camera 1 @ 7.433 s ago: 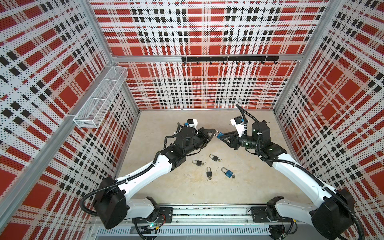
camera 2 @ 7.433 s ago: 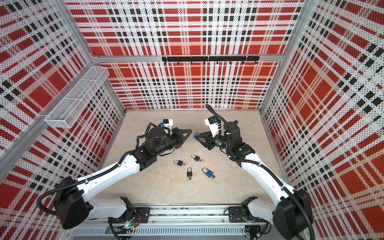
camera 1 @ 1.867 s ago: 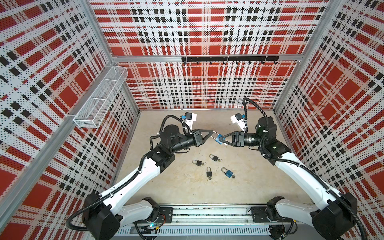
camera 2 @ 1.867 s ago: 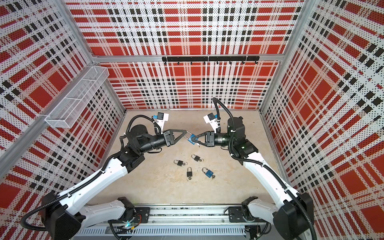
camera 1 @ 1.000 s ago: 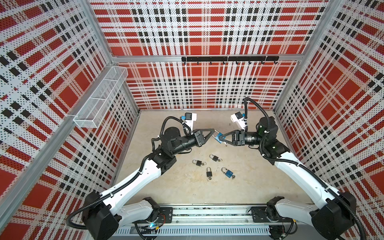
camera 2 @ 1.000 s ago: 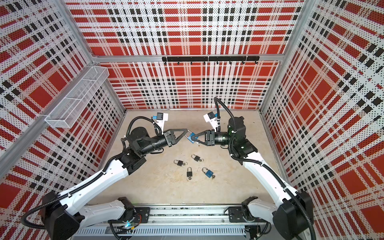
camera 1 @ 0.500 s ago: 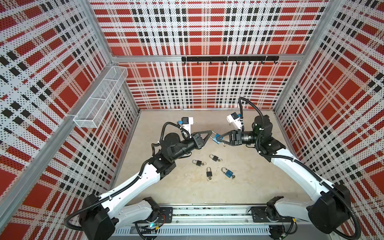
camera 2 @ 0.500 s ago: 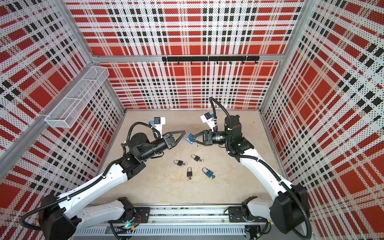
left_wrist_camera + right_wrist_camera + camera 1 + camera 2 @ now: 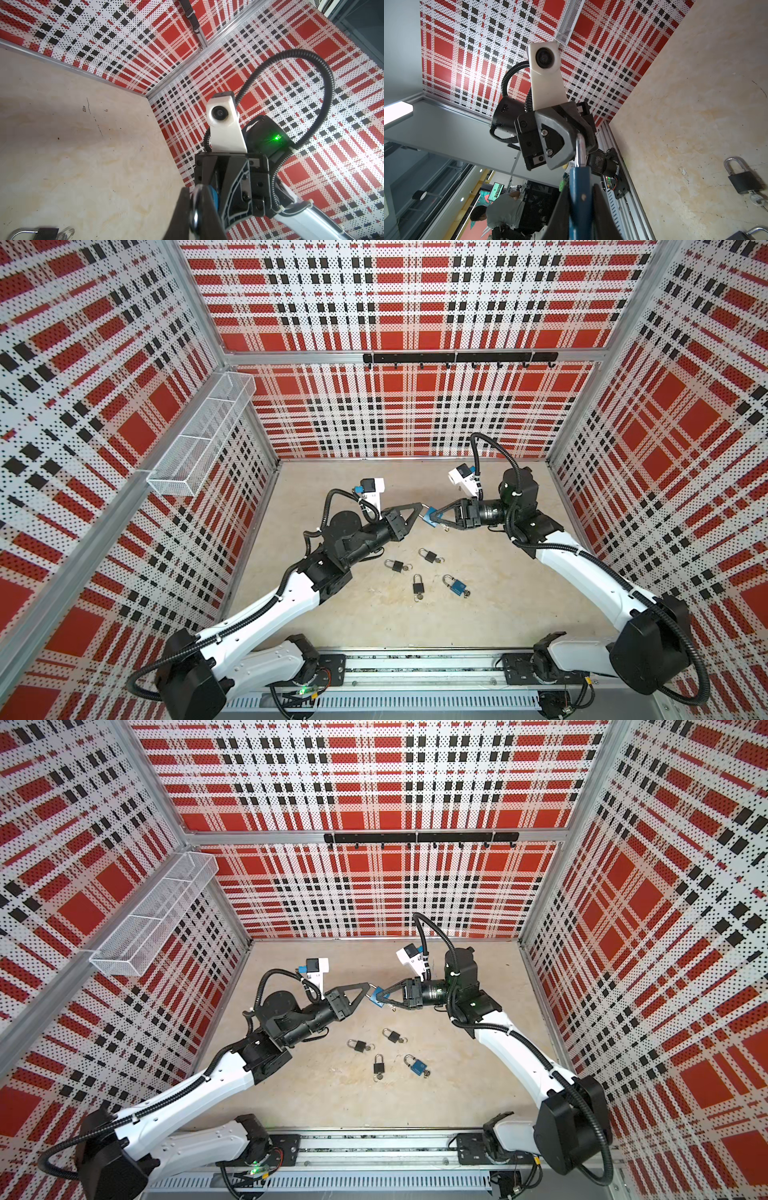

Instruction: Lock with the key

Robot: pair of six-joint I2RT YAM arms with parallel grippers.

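Above the plaid-walled beige floor (image 9: 478, 614), right fingers (image 9: 604, 216) clamp a blue padlock (image 9: 430, 517); left fingers (image 9: 178, 218) pinch its shackle (image 9: 580, 149).

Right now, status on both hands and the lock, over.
Left hand shut on the shackle. Right hand shut on the blue padlock, in the air. Four loose padlocks below, out of the way.

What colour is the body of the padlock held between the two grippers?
The padlock body is blue, its metal shackle silver. Best in the right wrist view.

No legible text, labels, brands or numbers anywhere.
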